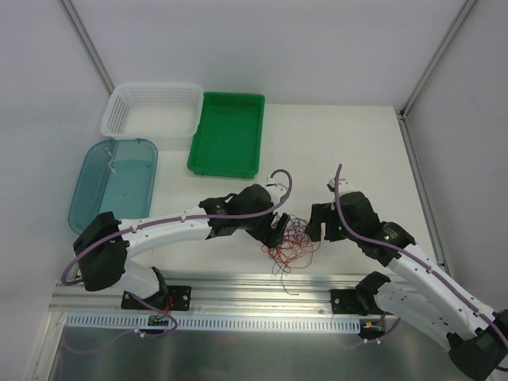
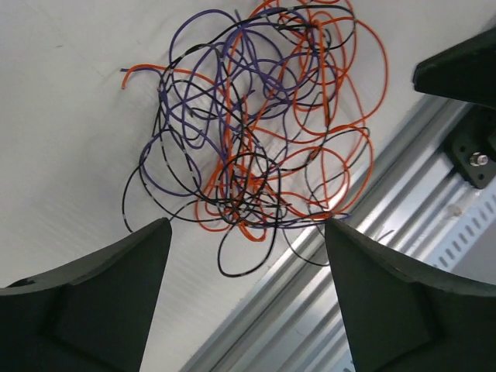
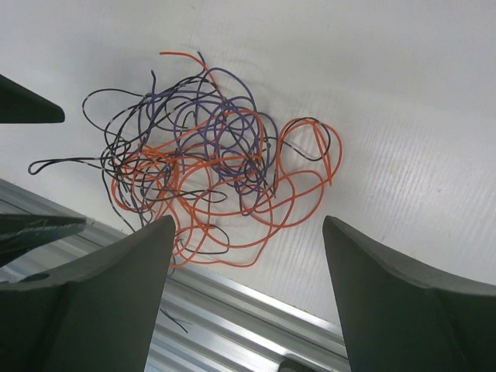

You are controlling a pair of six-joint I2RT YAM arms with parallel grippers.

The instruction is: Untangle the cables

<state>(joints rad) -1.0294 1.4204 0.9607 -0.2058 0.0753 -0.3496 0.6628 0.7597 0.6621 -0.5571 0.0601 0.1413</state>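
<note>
At the far left of the bench [image 1: 357, 151] we see a blue tub [image 1: 111, 182], a white basket [image 1: 151, 111] and a green tray [image 1: 228, 133] in a group, well apart from the work. We judge that they wait there to receive strands once these are freed. Further right, the left fingers [image 1: 275, 232] reach in from their side, spread wide with nothing between them. The cables [image 1: 292, 246] come next, one loose knot of orange, purple and black loops lying flat on the bench, just beside the rail [image 1: 238, 298] at the near edge. In the left wrist view the knot sits just ahead of the fingertips and a low black loop strays into the gap between them, though we cannot tell whether anything touches. To the right of the knot the right fingers [image 1: 316, 226] face it from the other side, also parted and holding nothing. In their own view the knot lies ahead and a little to the left, with orange loops running near the left-hand tip. We take it the arms flank the knot so that each can seize a different strand and draw it outward.
</note>
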